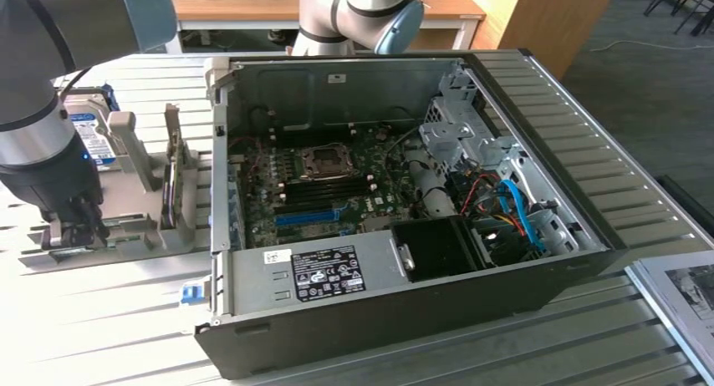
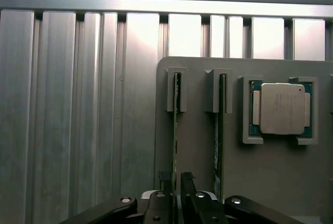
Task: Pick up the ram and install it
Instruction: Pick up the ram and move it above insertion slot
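Grey plastic forms the holder (image 2: 197,151) seen from the wrist, and it lies on a ribbed metal worktop (image 2: 78,109). Two of its slots each carry a thin board standing on edge. The ram (image 2: 176,130) is in the slot nearer the holder's edge, and a second stick (image 2: 219,130) runs parallel just beside it. A square processor (image 2: 281,108) with a silver lid sits in its own recess on the far side of that second stick. The claw (image 2: 176,179) sits astride the middle of the ram, with the board's edge running straight into its gap (whether it is pinching the board or only straddling it cannot be told). In the exterior view, the arm (image 1: 39,144) reaches down at the exterior view's left, and the claw (image 1: 76,231) is low over the holder (image 1: 129,236). A hard drive (image 1: 92,135) with a blue-white label shows just beyond the arm. At the middle of the worktop (image 1: 112,327) a black computer case (image 1: 424,319) lies open on its side. Its motherboard (image 1: 323,181) faces up, with a blue slot (image 1: 307,216) near its front edge.
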### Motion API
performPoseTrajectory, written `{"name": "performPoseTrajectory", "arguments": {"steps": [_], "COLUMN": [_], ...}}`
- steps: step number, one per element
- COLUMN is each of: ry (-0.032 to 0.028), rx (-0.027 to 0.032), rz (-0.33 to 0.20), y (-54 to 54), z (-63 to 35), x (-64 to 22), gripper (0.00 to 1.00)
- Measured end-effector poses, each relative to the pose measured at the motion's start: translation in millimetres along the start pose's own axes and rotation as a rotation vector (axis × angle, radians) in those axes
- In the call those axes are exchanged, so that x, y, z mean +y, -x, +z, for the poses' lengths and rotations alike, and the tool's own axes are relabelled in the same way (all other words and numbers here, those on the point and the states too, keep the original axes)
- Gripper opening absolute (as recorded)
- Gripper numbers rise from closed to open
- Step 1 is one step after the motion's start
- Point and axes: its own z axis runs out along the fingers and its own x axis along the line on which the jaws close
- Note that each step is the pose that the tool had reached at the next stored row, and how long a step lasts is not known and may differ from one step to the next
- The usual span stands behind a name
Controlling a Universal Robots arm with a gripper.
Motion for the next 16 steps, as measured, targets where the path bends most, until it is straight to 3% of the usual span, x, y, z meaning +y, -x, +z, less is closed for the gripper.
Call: {"name": "performPoseTrajectory", "arguments": {"steps": [16], "ry": [0.0000], "rx": [-0.0017], "rz": [0.000], "y": [0.0], "z": [-0.2], "x": [-5.4], "gripper": [0.21]}}
